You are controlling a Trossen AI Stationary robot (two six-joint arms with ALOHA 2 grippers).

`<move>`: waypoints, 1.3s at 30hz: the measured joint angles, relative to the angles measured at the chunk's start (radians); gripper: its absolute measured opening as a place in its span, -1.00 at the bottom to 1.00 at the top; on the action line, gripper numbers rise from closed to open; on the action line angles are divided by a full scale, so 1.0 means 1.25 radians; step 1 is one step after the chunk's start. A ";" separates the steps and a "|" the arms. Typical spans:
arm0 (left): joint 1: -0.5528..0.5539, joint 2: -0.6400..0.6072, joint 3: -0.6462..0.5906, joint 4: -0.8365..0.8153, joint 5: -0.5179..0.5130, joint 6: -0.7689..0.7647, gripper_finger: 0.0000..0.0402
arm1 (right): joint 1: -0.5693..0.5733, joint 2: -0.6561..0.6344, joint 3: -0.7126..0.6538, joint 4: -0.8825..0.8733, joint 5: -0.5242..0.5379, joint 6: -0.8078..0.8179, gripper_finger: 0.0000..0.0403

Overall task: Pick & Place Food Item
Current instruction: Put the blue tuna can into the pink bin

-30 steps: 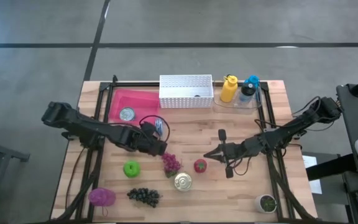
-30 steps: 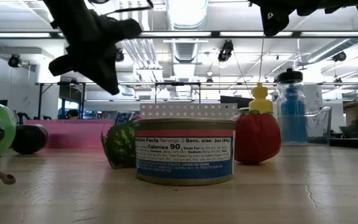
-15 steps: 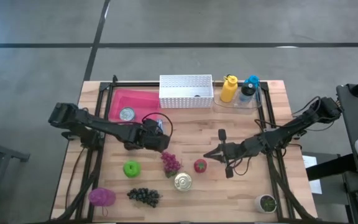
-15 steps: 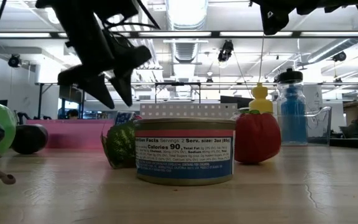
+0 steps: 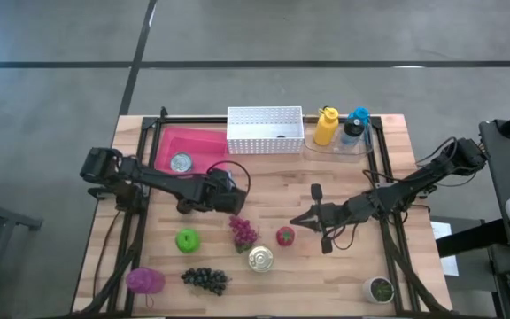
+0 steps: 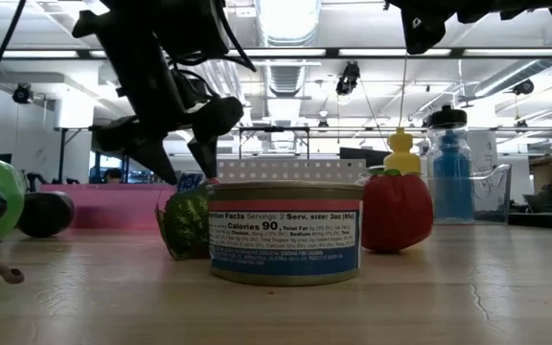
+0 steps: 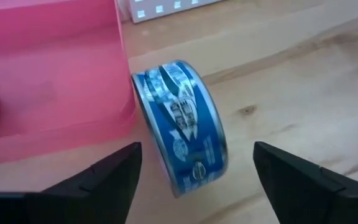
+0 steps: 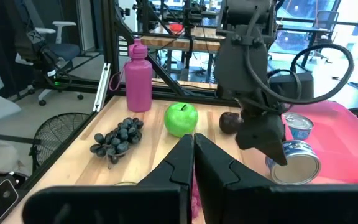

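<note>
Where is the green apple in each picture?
High view: green apple, lower left part of the table.
Low view: apple at the left edge, cut off.
Left wrist view: not in it.
Right wrist view: apple near the middle.
Shared landmark: pink bin.

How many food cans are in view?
3. One can lies in the pink bin, a blue can stands on edge against that bin's outer wall, a third can stands upright near the table's front. The white basket may hide more.
</note>
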 joint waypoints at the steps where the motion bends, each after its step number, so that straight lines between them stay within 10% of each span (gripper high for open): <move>1: 0.001 0.000 0.000 0.000 0.000 0.000 0.58 | 0.000 0.000 0.000 0.000 0.000 0.000 -0.96; 32: 0.005 0.035 -0.001 0.003 -0.036 -0.008 -0.27 | 0.000 0.000 0.000 0.000 0.000 0.000 -0.96; 39: 0.005 0.035 -0.001 -0.001 -0.036 -0.002 -0.19 | 0.000 0.000 0.000 0.000 0.000 0.000 -0.96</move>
